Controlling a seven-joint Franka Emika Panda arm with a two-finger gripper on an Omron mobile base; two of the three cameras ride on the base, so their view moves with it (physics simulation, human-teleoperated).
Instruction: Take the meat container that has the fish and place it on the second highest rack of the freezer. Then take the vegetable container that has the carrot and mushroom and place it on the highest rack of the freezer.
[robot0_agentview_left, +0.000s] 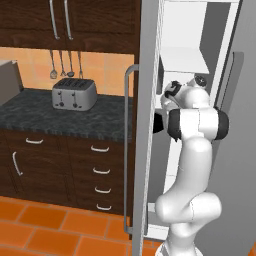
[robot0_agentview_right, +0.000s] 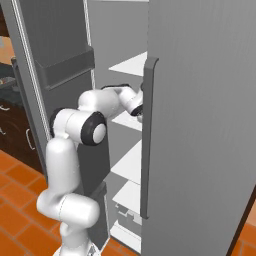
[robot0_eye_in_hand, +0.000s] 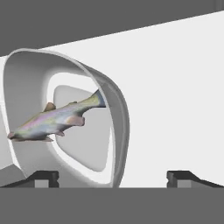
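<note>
Reaching from the lower right of the left base view, the arm (robot0_agentview_left: 192, 170) rises, bends at a dark-ringed elbow and extends its wrist into the open freezer (robot0_agentview_left: 200, 75). The freezer door (robot0_agentview_left: 145, 120), seen edge-on with its long bar handle (robot0_agentview_left: 127, 150), stands to the left of the wrist. A white shelf (robot0_agentview_left: 182, 61) sits just above the wrist. To the left, a toaster (robot0_agentview_left: 74, 93) stands on a dark counter (robot0_agentview_left: 55, 117) over drawers, with utensils (robot0_agentview_left: 62, 65) hanging on the wall behind it.

From the right base view, the arm (robot0_agentview_right: 75, 150) climbs from the lower left and its forearm passes between the open door (robot0_agentview_right: 55, 75) on the left and a second grey door (robot0_agentview_right: 200, 125) on the right. The edge of that grey door and its handle (robot0_agentview_right: 146, 140) cover the hand. White shelves (robot0_agentview_right: 131, 65) step down the interior; the wrist enters level with the second shelf (robot0_agentview_right: 129, 121) from the top.

The hand view looks across a flat white shelf surface (robot0_eye_in_hand: 175, 87). The gripper (robot0_eye_in_hand: 113, 178) stands wide open, its two dark fingertips (robot0_eye_in_hand: 43, 178) far apart and clasping nothing. A white container (robot0_eye_in_hand: 65, 118), appearing on edge in this rolled view, lies between and beyond the tips, nearer the left one, and rests on the shelf. The fish (robot0_eye_in_hand: 57, 119) lies inside it.
</note>
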